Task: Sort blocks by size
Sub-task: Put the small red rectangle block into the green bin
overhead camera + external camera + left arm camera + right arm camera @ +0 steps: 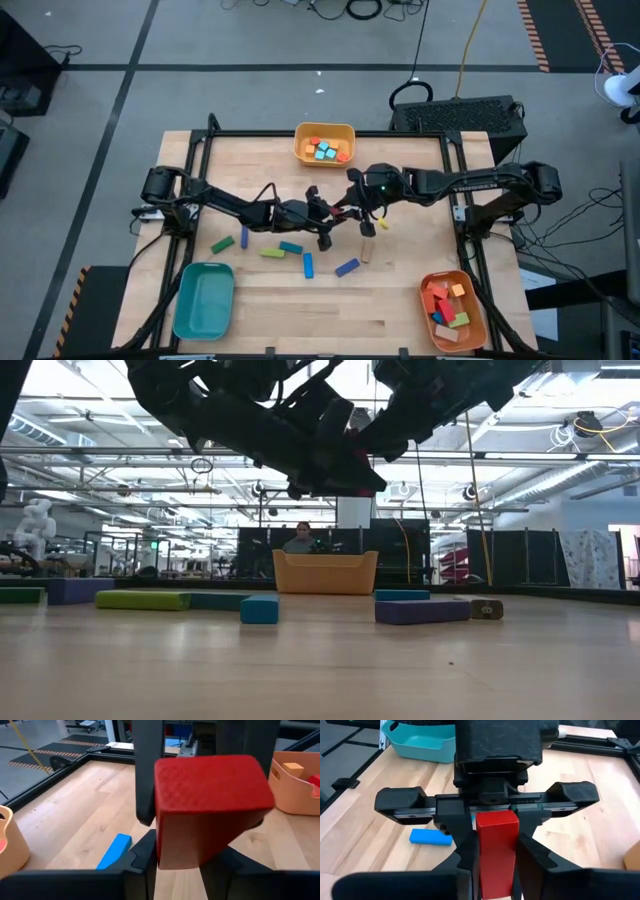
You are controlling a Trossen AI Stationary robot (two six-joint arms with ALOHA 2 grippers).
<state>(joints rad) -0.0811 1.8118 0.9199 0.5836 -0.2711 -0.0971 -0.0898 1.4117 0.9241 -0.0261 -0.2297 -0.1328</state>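
A red block (345,210) hangs in the air over the middle of the table, between my two grippers, which face each other. My left gripper (330,213) comes at it from the table's left and my right gripper (358,204) from the right. Both are shut on it. It fills the left wrist view (210,805) and stands between the fingers in the right wrist view (497,845). Several loose blocks lie flat on the table nearer the front: green (222,244), teal (290,247), blue (308,265) and tan (366,250) among them. My left gripper pinches the red block between its two fingers by the side faces (162,845) at the block's lower end. The fingers come about level from the table's left. The block is lifted clear of the table. My right gripper pinches the same block between its two fingers (462,857) by the side faces (485,865) at the block's other end. It comes from the table's right, across the block. The block is held roughly upright between the two grippers.
A yellow tray (300,148) with small cubes stands at the far edge. A teal tray (203,298) with nothing in it is at the near left. An orange tray (478,318) with several blocks is at the near right. A person shows in the low view beyond the table (300,538).
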